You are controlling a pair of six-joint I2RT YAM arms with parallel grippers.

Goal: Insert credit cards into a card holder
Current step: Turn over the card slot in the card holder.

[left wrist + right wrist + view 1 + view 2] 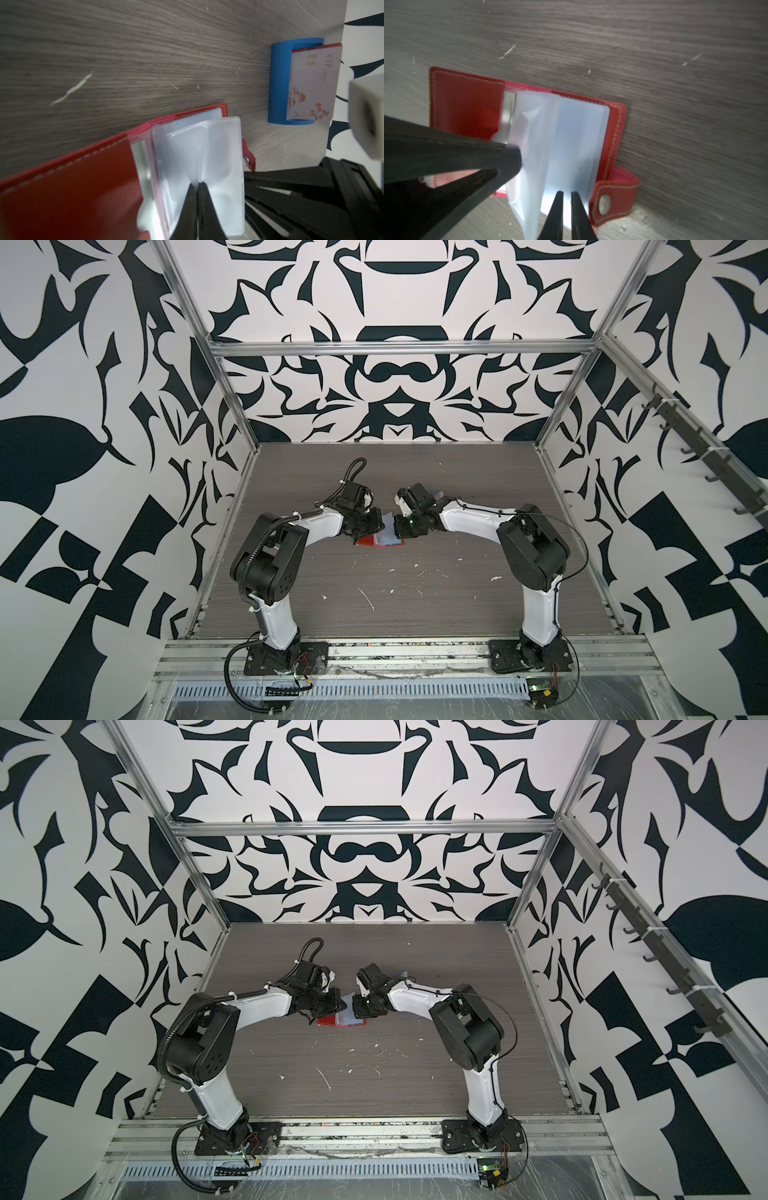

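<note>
The card holder (365,541) (467,104), a red stitched wallet, lies open on the table between my two arms, its clear sleeves (220,149) fanned up. My left gripper (197,184) (380,528) is shut on one clear sleeve and holds it raised. My right gripper (566,192) (396,528) hovers over the flat sleeves near the snap tab (612,199), its jaws a narrow slit apart with nothing seen between them. Two credit cards stand in a blue stand (278,83). The pale card (313,83) is in front, and only an edge of the red card (315,46) shows behind it.
The grey wood-grain table (395,593) carries scattered white scuffs and flecks. Patterned walls and an aluminium frame (399,347) enclose it. The blue stand sits close to the card holder, behind my right wrist in both top views.
</note>
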